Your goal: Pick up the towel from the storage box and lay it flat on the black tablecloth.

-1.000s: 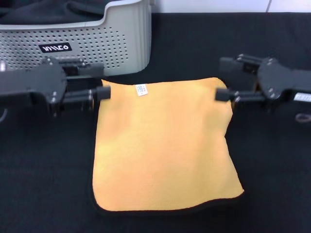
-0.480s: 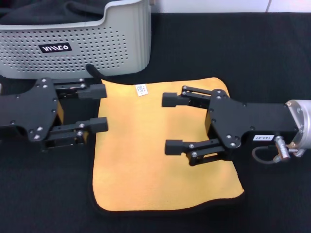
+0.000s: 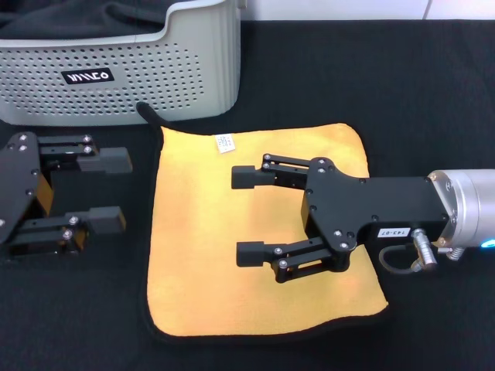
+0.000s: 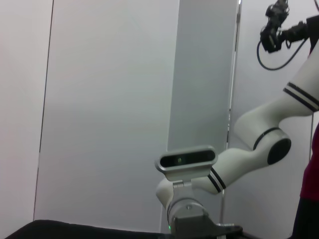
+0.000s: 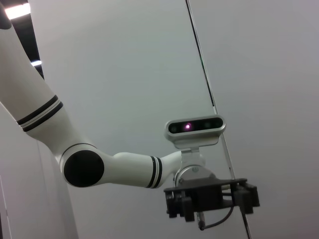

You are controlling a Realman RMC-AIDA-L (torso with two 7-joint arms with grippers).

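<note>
Orange-yellow plush towel (image 3: pixel 255 232) lay flat on black matte tablecloth (image 3: pixel 433 93) near perforated grey storage box (image 3: pixel 155 77), left gripper (image 3: pixel 112 189) partly open and right gripper (image 3: pixel 247 214) wide, both empty.

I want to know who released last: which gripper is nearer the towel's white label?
Right. The right gripper hovers over the towel just beside the white label; the left gripper is off the towel's edge.

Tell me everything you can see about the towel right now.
The towel is a roughly square, plush orange-yellow cloth with black edge trim and a small white label near its far edge. It lies spread flat on the black tablecloth, just in front of the storage box. The open right gripper is over it; no finger grips it.
</note>
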